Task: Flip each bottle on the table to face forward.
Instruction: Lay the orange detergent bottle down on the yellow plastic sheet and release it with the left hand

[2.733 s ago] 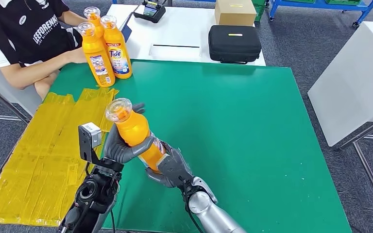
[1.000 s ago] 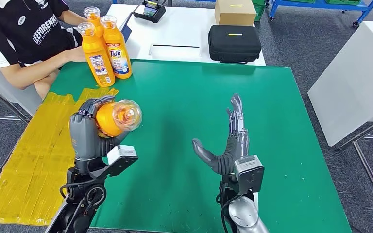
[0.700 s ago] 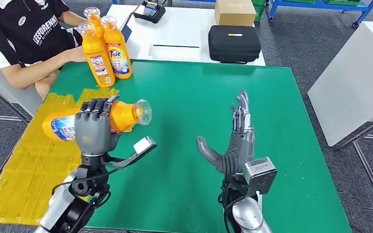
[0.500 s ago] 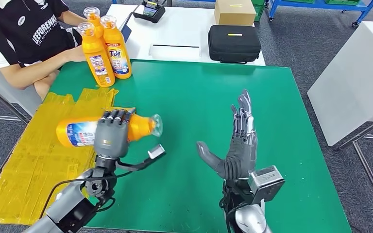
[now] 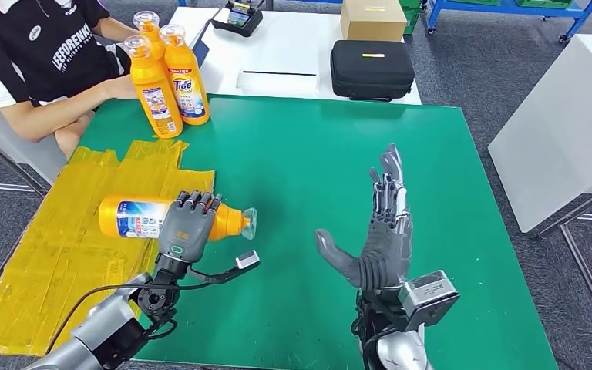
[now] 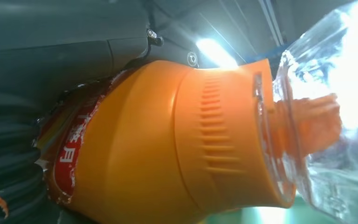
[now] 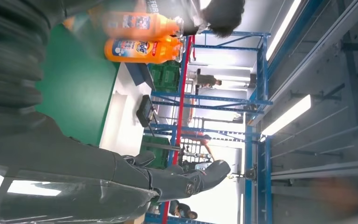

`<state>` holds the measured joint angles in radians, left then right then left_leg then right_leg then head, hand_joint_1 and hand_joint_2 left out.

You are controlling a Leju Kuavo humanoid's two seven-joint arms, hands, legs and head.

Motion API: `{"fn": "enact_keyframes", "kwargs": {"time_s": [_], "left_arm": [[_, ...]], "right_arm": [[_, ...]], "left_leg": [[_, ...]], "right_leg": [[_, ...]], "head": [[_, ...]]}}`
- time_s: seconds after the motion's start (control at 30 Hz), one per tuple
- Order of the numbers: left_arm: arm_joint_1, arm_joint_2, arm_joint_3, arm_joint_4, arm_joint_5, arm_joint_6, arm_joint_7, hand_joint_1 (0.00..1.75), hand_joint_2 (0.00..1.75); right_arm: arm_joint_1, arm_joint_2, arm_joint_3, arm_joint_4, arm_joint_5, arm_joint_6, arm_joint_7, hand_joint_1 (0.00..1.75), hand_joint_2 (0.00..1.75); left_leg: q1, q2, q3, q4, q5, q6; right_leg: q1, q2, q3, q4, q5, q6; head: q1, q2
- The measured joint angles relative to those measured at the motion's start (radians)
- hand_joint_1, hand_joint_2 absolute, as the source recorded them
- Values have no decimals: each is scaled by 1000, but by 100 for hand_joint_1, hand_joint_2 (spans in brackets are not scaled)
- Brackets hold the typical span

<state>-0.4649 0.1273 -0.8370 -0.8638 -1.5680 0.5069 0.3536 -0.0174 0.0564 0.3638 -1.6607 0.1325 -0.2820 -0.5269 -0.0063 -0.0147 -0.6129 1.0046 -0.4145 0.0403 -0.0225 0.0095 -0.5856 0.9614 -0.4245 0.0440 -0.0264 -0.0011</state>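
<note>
An orange bottle (image 5: 166,218) is gripped by the left hand (image 5: 187,230), whose fingers are wrapped over its shoulder near the neck. The bottle is held on its side at the left part of the green tabletop (image 5: 301,154), its clear cap (image 5: 247,223) pointed toward the middle and its base over the yellow sheet (image 5: 54,262). In the left wrist view the orange shoulder and clear cap (image 6: 317,116) are seen close up. The right hand (image 5: 378,239) is held open above the tabletop, fingers straightened and spread, nothing in it. Three more orange bottles (image 5: 166,77) are stood upright together at the far left corner, beside a seated person (image 5: 38,54). A black case (image 5: 372,69) is seen on the white table behind
</note>
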Motion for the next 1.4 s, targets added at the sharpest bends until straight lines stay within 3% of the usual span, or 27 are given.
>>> {"fn": "enact_keyframes", "kwargs": {"time_s": [0.4,0.53,0.7,0.83,1.07,1.3,1.4], "left_arm": [[-9,-18,168,175,0,20,-82,175,175],[-9,-31,269,192,0,54,-137,175,175],[-8,-50,405,201,0,164,-190,175,175],[4,-60,480,185,0,181,-258,175,175],[41,-91,528,133,4,181,-376,175,175],[60,-143,540,147,26,181,-547,175,175],[61,-162,537,177,57,181,-568,175,175]], "right_arm": [[-5,-2,23,0,12,20,25,0,175],[-16,-3,33,4,13,20,33,0,175],[-18,-8,43,9,11,10,43,0,175],[-20,-10,50,16,7,5,47,0,175],[-31,-10,62,36,0,5,49,0,175],[-40,-8,69,53,-7,15,54,0,175],[-40,-6,69,56,0,34,54,0,175]], "left_leg": [[0,0,0,0,0,0],[0,0,0,0,0,0],[0,0,0,0,0,0],[0,0,0,0,0,0],[0,-1,-1,0,0,0],[0,-1,-1,0,0,0],[0,-1,-1,0,0,0]], "right_leg": [[0,0,0,0,0,0],[0,0,0,0,0,0],[0,0,0,0,0,0],[0,0,0,0,0,0],[0,0,0,0,0,0],[0,-1,0,0,0,0],[0,-1,0,0,0,0]], "head": [[0,0],[0,0],[0,0],[0,0],[0,0],[0,0],[0,0]]}}
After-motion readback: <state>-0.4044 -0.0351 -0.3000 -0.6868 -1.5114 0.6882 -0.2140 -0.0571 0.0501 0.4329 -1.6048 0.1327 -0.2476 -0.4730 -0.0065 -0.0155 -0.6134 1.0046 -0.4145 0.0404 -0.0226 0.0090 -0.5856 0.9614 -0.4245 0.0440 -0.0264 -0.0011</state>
